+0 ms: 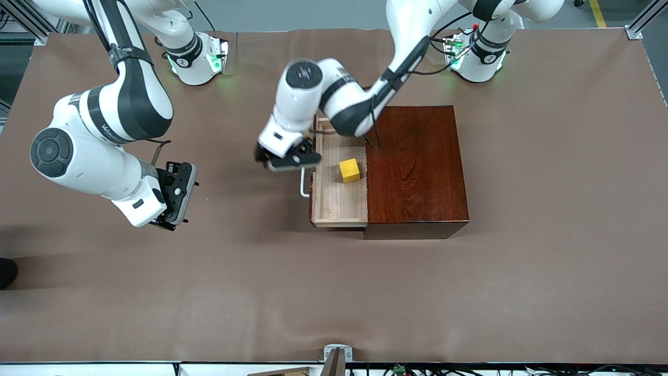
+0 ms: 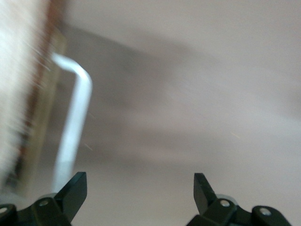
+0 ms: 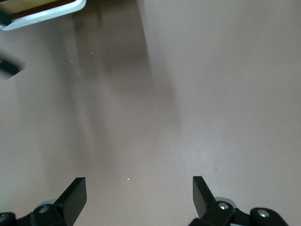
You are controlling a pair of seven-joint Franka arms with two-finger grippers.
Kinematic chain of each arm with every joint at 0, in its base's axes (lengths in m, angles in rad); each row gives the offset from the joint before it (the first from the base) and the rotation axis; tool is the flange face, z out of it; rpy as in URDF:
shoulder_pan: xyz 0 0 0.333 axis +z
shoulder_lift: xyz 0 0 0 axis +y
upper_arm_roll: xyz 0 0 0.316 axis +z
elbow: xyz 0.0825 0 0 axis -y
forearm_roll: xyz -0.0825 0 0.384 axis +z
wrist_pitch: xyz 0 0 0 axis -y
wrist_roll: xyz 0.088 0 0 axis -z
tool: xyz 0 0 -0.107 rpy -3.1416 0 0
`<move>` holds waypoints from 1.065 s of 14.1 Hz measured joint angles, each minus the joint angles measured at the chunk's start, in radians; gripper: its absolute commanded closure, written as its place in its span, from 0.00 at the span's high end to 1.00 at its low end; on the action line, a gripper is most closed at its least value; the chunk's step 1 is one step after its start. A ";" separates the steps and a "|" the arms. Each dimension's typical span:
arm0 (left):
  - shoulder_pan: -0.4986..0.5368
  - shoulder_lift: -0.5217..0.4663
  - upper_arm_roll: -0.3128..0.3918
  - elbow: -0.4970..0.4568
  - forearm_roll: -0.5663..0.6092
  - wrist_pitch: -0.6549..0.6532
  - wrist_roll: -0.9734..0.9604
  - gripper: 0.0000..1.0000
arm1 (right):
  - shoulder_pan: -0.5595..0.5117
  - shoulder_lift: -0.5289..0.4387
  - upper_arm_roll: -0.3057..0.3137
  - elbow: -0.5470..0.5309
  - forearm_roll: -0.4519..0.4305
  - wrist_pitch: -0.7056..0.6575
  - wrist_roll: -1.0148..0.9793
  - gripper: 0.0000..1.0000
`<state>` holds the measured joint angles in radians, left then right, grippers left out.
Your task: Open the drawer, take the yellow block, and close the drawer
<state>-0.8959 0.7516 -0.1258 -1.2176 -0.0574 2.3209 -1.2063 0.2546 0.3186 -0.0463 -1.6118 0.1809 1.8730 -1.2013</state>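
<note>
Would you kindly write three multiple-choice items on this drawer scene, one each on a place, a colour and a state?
1. Where is the yellow block?
A. on the box's lid
B. in the drawer
C. on the table

2. What colour is the drawer's handle?
A. white
B. black
C. red

3. How do the left gripper's fingers stand?
A. shut on the handle
B. shut on the block
C. open, holding nothing

Key:
1 B, the cube rests on the pale tray floor.
2 A, a white bar shows at the drawer's front.
3 C, the left wrist view shows spread fingers beside the handle.
</note>
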 measured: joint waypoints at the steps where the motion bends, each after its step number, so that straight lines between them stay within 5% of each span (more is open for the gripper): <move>1: -0.016 -0.013 -0.006 0.013 -0.003 -0.001 -0.022 1.00 | 0.000 0.000 0.000 -0.001 0.000 0.000 0.000 1.00; 5: -0.015 -0.080 0.000 0.020 -0.006 -0.058 -0.038 1.00 | 0.002 0.000 0.001 -0.001 0.000 0.000 -0.002 1.00; 10: 0.100 -0.231 0.006 0.027 -0.017 -0.354 -0.019 1.00 | 0.080 0.001 0.012 -0.003 0.000 0.075 -0.006 1.00; 15: 0.213 -0.366 0.016 0.021 -0.017 -0.706 0.328 1.00 | 0.242 0.039 0.015 -0.005 0.000 0.162 0.040 1.00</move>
<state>-0.6831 0.3851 -0.1096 -1.1964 -0.0743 1.6151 -0.8788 0.4962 0.3573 -0.0311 -1.6165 0.1810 2.0349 -1.1617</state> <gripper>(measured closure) 0.000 0.000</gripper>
